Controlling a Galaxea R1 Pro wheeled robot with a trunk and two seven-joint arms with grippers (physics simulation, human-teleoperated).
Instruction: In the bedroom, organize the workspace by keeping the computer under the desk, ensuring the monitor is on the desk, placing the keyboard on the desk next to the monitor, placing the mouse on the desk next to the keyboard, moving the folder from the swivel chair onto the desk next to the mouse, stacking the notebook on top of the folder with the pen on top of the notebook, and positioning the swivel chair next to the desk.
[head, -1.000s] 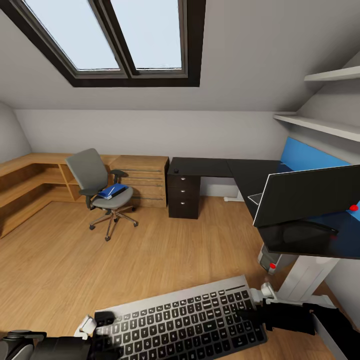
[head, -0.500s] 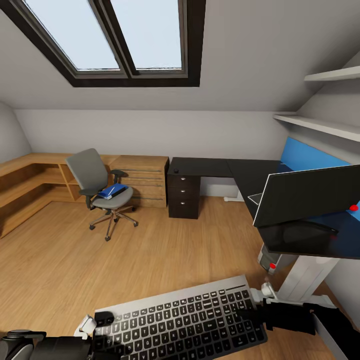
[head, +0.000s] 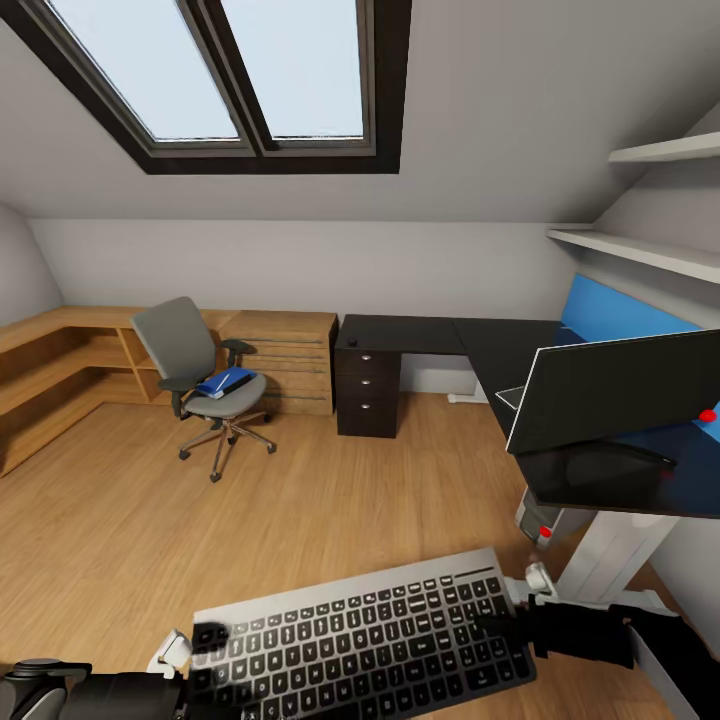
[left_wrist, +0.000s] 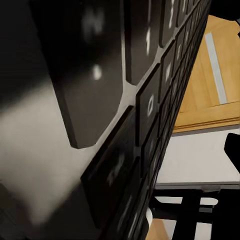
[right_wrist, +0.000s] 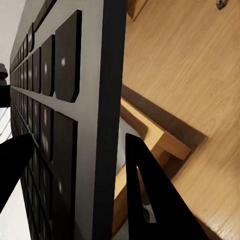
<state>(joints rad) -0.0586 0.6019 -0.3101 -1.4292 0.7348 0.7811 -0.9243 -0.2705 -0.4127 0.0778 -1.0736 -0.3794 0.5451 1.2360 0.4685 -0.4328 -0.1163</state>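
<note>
Both grippers are carrying the keyboard (head: 360, 640) between them, low in front of you: the left gripper (head: 200, 645) is pinching its left end, the right gripper (head: 510, 625) its right end, fingers pressed onto the frame from both faces. In the right wrist view one dark finger (right_wrist: 145, 195) is showing on each side of the silver edge of the keyboard (right_wrist: 100, 130); in the left wrist view the keys (left_wrist: 115, 100) are crowding the lens, so you cannot read finger spacing there.

Step in hand, as judged: you are holding the keyboard nearly still, away from the desk (head: 500, 350), which is standing to your right and well apart from the load. The monitor (head: 615, 390) is already sitting on the black top, with the computer (head: 540, 520) under it beside the white leg (head: 610, 555). The next move is calling for a turn to the right, a lift above the desktop edge, and a level set-down just beside the monitor's foot; both arms are needing to travel together or the board will twist.

Elsewhere: the folder (head: 225, 381) is lying on the chair (head: 200, 385) seat across the wood floor (head: 300, 500), near the oak shelving (head: 70, 360). A skylight (head: 240, 75) is lighting the sloped ceiling. A small dark object (head: 352, 342), possibly the mouse, is resting on the far desk corner.
</note>
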